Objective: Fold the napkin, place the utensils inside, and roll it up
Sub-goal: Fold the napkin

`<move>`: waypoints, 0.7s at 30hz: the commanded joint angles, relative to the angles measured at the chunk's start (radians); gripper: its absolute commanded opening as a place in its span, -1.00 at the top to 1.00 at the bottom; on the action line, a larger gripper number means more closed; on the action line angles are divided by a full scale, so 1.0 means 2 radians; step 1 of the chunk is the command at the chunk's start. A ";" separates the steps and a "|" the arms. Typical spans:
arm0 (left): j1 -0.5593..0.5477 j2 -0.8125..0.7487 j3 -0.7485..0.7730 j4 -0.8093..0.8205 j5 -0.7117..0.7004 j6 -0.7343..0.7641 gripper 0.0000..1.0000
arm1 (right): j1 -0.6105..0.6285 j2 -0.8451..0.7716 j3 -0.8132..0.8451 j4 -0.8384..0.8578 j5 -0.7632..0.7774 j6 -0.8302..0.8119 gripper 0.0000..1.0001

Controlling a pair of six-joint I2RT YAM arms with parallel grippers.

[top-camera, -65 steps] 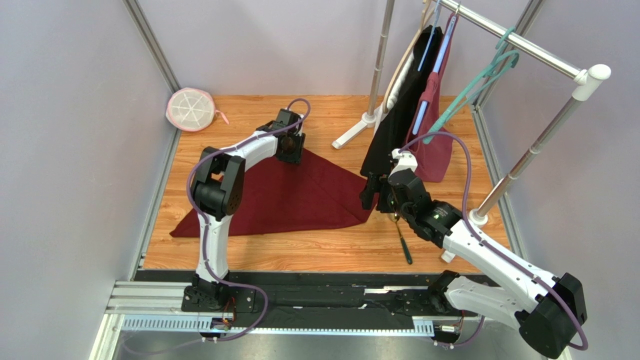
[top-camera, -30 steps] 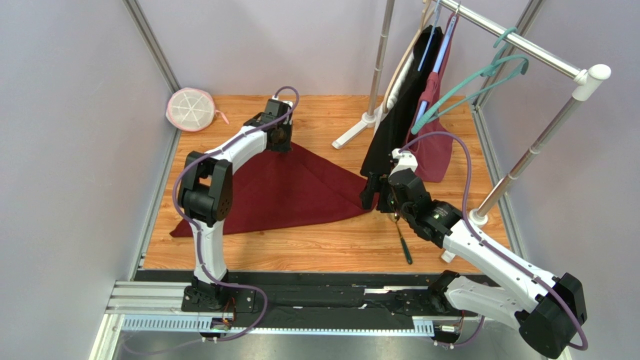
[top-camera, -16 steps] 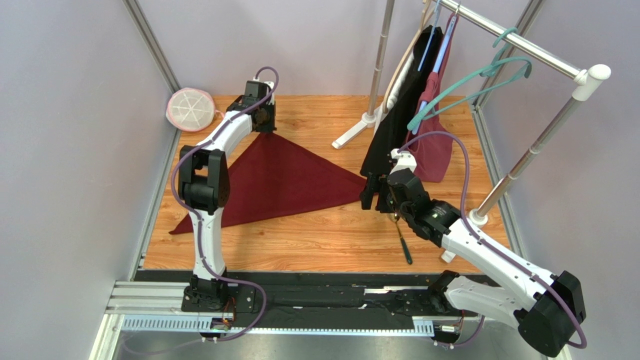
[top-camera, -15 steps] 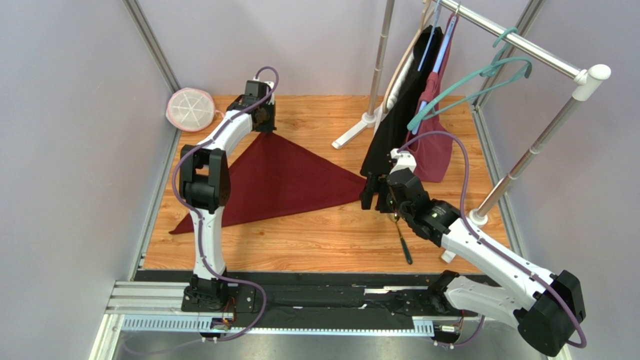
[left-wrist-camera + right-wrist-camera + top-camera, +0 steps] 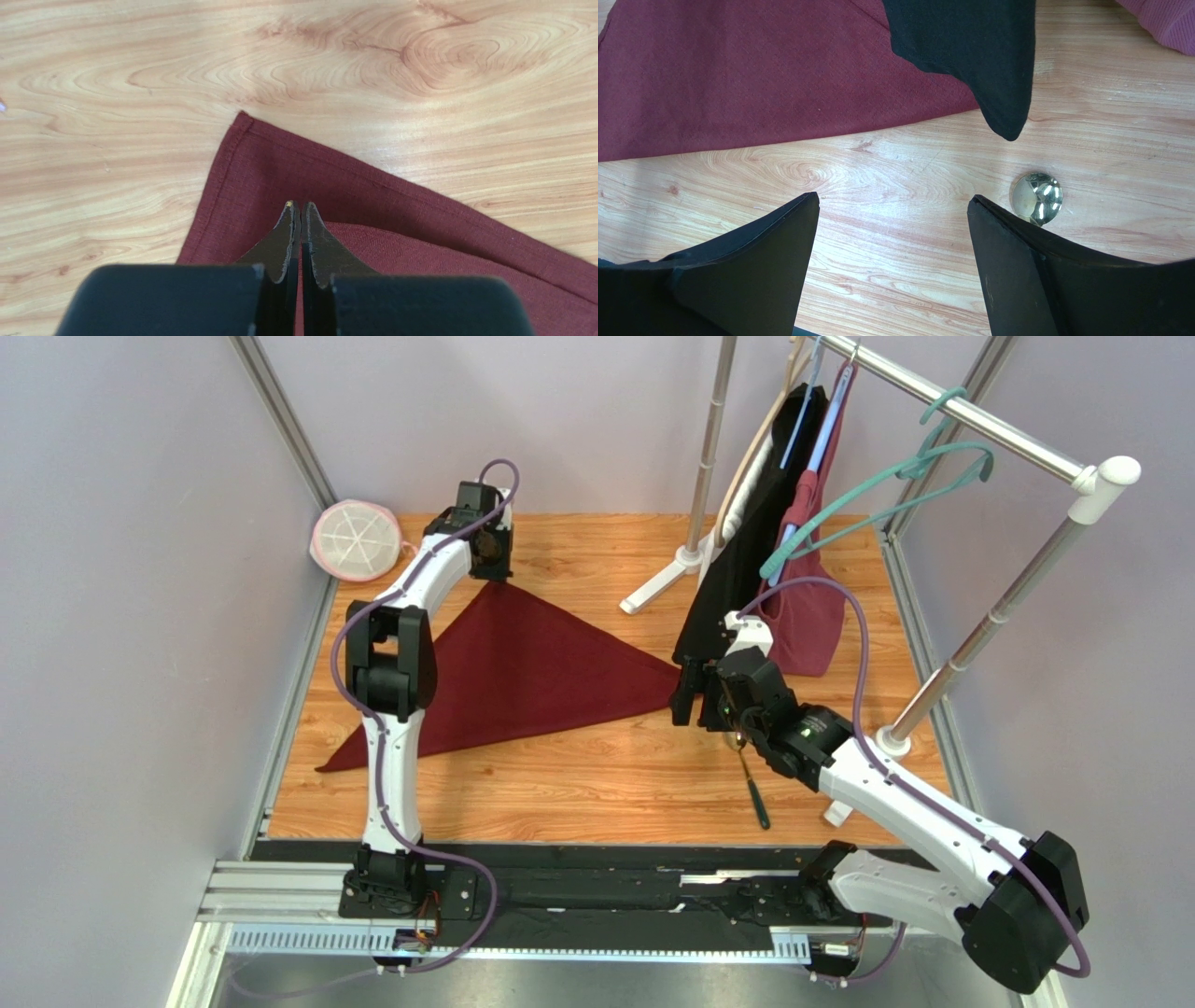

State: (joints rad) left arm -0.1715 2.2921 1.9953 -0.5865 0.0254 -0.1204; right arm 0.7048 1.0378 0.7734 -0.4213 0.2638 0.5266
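Napkin (image 5: pixel 519 672) is lying folded into a triangle across the left-centre of the top view, with its apex at upper left and its long edge running along the bottom. Left gripper (image 5: pixel 300 210) is sitting at that apex with its fingers pressed together. By the look of the wrist view, it is pinching the upper layer's corner. That corner is sitting short of the lower layer's corner, and a hemmed band is showing past it.

Risk: letting go here is leaving an uneven fold. Hauling further toward the frame top is likely dragging the whole cloth, since nothing is pinning it down.

Right gripper (image 5: pixel 892 203) is hovering over bare table (image 5: pixel 892 175) with its fingers spread wide and holding nothing. It is near the napkin's right tip at the centre of the top view. Spoon (image 5: pixel 1036 198) is lying flat on the wood just beside the right finger, outside the napkin, with its dark handle trailing toward lower centre in the top view.

Risk: the spoon is thin and flat, so a grab is likely skidding it or closing on air.

Black garment (image 5: pixel 969 49) is hanging right above, with its tip covering the napkin's edge. The arm could be snagging it, and it is hiding part of the cloth's edge from the wrist camera.
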 commanded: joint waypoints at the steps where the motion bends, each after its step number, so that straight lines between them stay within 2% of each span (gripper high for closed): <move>1: 0.008 0.009 0.039 -0.017 0.001 0.016 1.00 | 0.002 0.002 0.019 0.009 0.010 -0.002 -0.64; 21: 0.019 0.050 0.108 -0.053 0.013 0.024 1.00 | 0.001 0.016 0.026 0.010 0.009 -0.004 -0.64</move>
State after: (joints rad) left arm -0.1474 2.3749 2.1365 -0.6693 0.0372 -0.0948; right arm 0.7048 1.0641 0.7795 -0.4213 0.2638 0.5262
